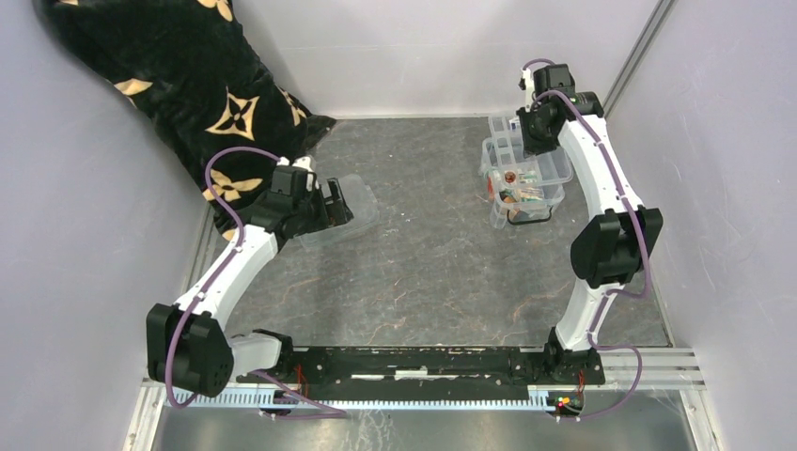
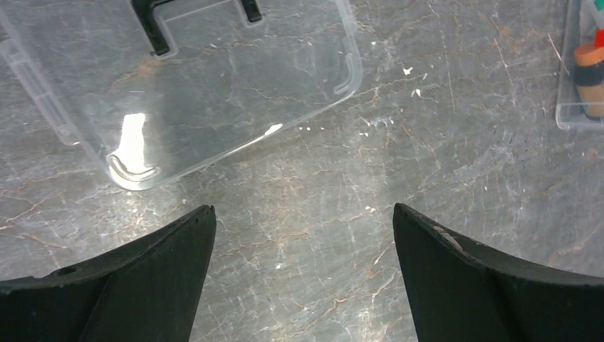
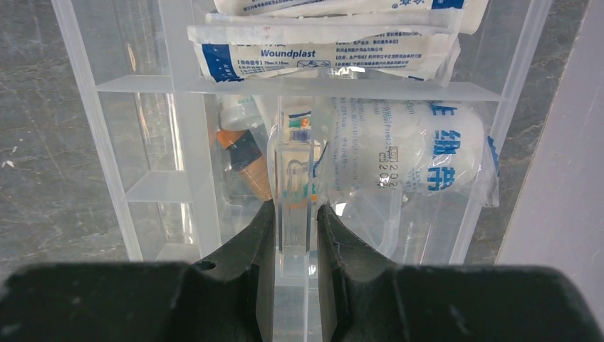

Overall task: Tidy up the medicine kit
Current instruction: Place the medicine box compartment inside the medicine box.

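**Kit box open at far right, lid lying apart at left**

Grey marbled table (image 1: 423,272). Small clear rectangular plastic box (image 1: 543,193) at far right, uncovered, with small first-aid items inside. Shallow clear divided plastic tray (image 1: 505,132) overlaps the box's far side. Right gripper (image 1: 538,132) sits over the tray, jaws hidden from here. Flat clear plastic lid with black handle (image 1: 362,211) lies left of centre, well apart from the box. Left gripper (image 1: 336,202) is beside the lid. Black blanket with gold flower pattern (image 1: 188,85) is draped at far left.

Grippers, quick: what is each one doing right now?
Left gripper: open, holding nothing, beside the clear lid.
Right gripper: closed on the upright center tab of the divided tray.
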Controlling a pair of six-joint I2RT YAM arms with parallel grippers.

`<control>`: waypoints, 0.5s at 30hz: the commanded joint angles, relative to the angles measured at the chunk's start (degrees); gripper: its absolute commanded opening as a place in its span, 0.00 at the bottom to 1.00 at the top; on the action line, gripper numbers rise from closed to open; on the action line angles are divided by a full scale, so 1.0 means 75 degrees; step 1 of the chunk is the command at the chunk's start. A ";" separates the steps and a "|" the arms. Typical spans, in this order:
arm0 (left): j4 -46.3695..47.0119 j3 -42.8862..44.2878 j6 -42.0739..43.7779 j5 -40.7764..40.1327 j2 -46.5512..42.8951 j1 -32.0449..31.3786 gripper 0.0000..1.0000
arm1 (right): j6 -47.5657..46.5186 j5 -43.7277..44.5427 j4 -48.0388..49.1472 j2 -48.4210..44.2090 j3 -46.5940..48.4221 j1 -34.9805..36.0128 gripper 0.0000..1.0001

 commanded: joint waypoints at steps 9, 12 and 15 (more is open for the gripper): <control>0.0424 0.0215 -0.0254 0.0145 0.0201 -0.0380 0.98 | -0.0357 0.0133 0.0549 0.0355 -0.0286 -0.0206 0.00; 0.0418 0.0197 -0.0289 0.0159 0.0216 -0.0392 0.98 | -0.0321 0.0220 0.0662 0.0407 -0.0391 -0.0209 0.00; 0.0412 0.0186 -0.0292 0.0177 0.0220 -0.0389 0.98 | -0.0286 0.0124 0.0794 0.0407 -0.0667 -0.0207 0.00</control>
